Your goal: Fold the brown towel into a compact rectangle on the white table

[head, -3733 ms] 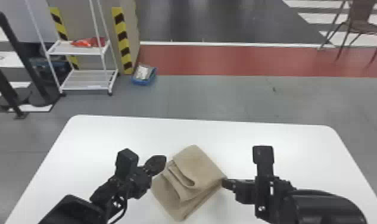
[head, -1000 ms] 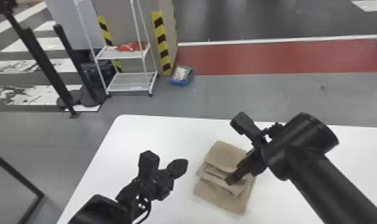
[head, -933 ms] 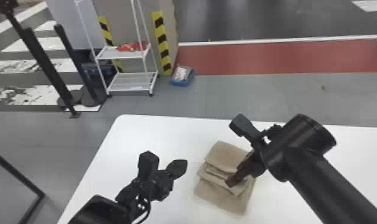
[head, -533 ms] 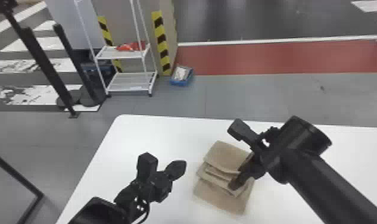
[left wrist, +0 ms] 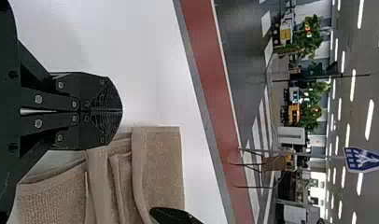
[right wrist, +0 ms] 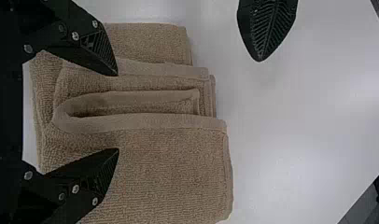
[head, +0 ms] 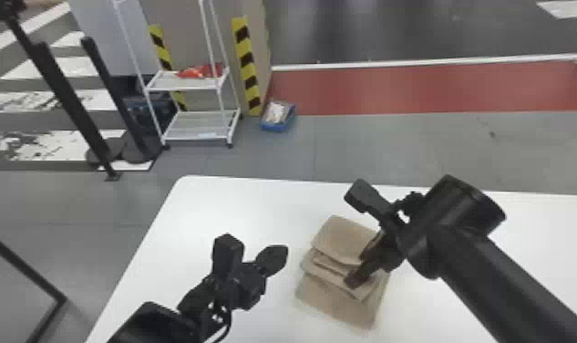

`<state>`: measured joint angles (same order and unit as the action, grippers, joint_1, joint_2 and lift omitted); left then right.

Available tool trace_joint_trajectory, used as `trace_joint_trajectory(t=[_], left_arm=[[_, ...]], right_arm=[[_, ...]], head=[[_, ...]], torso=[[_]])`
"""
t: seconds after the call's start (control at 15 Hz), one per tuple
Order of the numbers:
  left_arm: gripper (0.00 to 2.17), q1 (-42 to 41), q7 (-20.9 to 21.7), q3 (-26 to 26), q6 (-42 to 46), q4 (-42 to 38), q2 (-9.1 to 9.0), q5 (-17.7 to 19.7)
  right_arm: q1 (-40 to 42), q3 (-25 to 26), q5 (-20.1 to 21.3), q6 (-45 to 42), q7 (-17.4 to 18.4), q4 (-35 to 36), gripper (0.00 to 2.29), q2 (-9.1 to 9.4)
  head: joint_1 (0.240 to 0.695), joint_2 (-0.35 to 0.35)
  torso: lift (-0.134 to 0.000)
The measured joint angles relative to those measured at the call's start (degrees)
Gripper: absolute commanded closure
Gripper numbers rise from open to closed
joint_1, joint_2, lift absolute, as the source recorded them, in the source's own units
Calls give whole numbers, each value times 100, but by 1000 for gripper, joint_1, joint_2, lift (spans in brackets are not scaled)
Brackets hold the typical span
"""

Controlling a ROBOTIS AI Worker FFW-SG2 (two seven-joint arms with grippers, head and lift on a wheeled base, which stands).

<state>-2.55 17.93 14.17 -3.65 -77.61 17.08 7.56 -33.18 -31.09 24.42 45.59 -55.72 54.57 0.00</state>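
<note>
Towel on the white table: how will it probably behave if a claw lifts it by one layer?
The towel will probably be floppy: its layers bend in soft, rounded folds. Lifted by one layer, it would likely open, since the folds look loose and unfastened. The rough weave suggests it is not very slippery.

Grey floor (head: 437,146), red floor band (head: 414,89) at 1 o'clock, white rack (head: 173,82) at 11, black posts (head: 68,98) at 10, blue box (head: 278,126) at 12, bright ceiling lights (left wrist: 369,119)
</note>
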Motion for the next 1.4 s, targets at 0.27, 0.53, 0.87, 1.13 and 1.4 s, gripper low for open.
trace_joint_trajectory(t=[0.27, 0.53, 0.87, 1.13, 1.4], left_arm=[[1737, 29, -1, 34, 0, 8, -22, -1], [1737, 44, -20, 89, 27, 18, -32, -1], [1737, 51, -27, 117, 68, 26, -39, 0], [1740, 77, -26, 131, 77, 59, -46, 0], [1740, 84, -28, 130, 87, 79, -39, -4]], right_arm=[[-62, 11, -246, 55, -61, 5, 367, 0], [-144, -152, -603, 60, -62, -59, 367, 0], [-167, -405, -660, 93, -36, -198, 373, 0], [-167, -680, -410, 145, 96, -294, 410, 0], [-165, -784, -242, 155, 189, -323, 765, 0]], head=[[695, 156], [695, 166], [695, 166], [695, 152], [695, 144]], torso=[[0], [0], [0], [0], [0]])
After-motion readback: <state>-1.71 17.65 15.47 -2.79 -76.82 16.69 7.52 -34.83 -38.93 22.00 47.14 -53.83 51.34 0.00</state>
